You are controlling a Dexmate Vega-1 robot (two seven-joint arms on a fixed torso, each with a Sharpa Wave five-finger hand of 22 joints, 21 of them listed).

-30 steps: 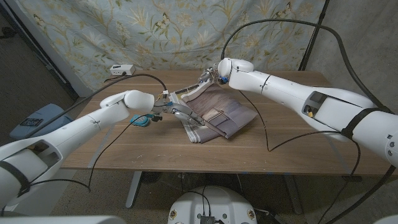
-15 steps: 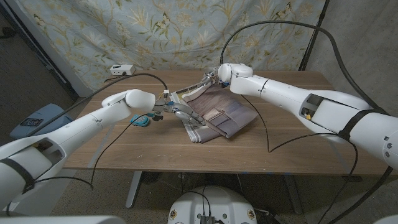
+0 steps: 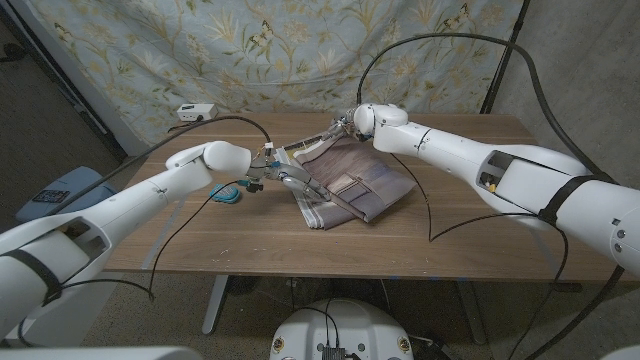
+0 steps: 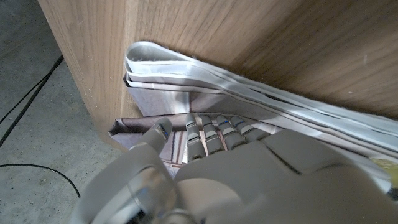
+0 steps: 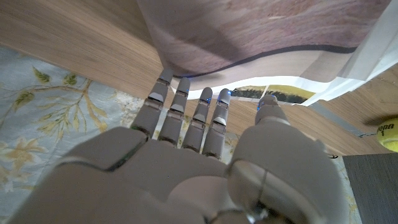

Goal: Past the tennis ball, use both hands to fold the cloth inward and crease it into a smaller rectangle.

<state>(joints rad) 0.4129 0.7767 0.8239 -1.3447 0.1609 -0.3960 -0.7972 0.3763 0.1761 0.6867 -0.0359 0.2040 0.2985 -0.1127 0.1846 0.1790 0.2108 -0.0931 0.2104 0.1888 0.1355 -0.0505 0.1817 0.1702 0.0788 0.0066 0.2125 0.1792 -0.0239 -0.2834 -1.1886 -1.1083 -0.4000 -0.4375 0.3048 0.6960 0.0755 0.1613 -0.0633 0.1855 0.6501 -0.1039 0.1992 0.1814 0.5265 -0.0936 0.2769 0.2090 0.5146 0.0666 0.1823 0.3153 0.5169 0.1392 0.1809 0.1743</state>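
While both arms reach in over the wooden worktop [image 3: 230, 245], the cloth [image 3: 355, 185] sits roughly mid-worktop, already bunched into a folded, layered heap of brownish-purple striped fabric with a pale striped edge toward the left arm.

The left hand [image 3: 283, 176] is right at the cloth's left edge in the head view. From the left wrist view, its fingers [image 4: 208, 134] are stretched out close together over the fabric, next to a stack of pale folded layers, but I honestly can't tell if they're pinching anything or just lying against it.

The right hand [image 3: 340, 126] is at the far corner of the cloth, where a flap of it looks lifted off the worktop. In the right wrist view, the fingers [image 5: 186, 109] reach straight out toward the raised dark-trimmed edge, thumb alongside; whether they've actually got hold of it I can't tell either.

The tennis ball [image 5: 387, 132] peeks in at the edge of the right wrist view, sitting on the worktop apart from the cloth. There's also a teal object [image 3: 226, 192] on the worktop just under the left wrist, and a small white box [image 3: 196, 112] near the far left corner. A floral patterned sheet [image 3: 250, 50] hangs behind.
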